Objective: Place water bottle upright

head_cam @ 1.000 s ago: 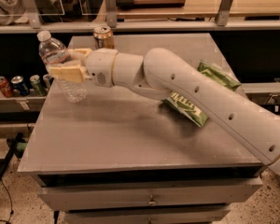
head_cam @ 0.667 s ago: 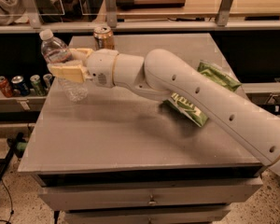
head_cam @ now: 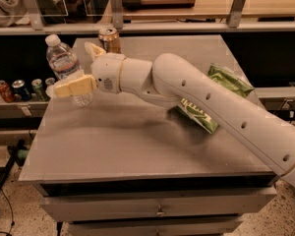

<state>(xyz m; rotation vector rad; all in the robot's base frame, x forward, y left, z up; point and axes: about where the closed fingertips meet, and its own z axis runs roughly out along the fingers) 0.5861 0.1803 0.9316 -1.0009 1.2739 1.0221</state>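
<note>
The water bottle (head_cam: 62, 61), clear with a white cap, stands upright near the far left edge of the grey table (head_cam: 137, 146). My gripper (head_cam: 73, 69) reaches in from the right around its lower half. One cream finger (head_cam: 73, 86) crosses in front of the bottle's lower body. The other finger (head_cam: 93, 48) points up behind and to the right of it. The fingers stand spread apart and the gripper looks open. The bottle's base is partly hidden by the front finger.
A gold drink can (head_cam: 109, 39) stands at the table's back, just right of the gripper. A green snack bag lies under and beside my arm on the right. Several cans (head_cam: 20, 89) sit on a low shelf left of the table.
The two fingers have spread apart: the front one moved toward the camera and down, the rear one lifted away. The bottle has stayed upright in the same spot.
</note>
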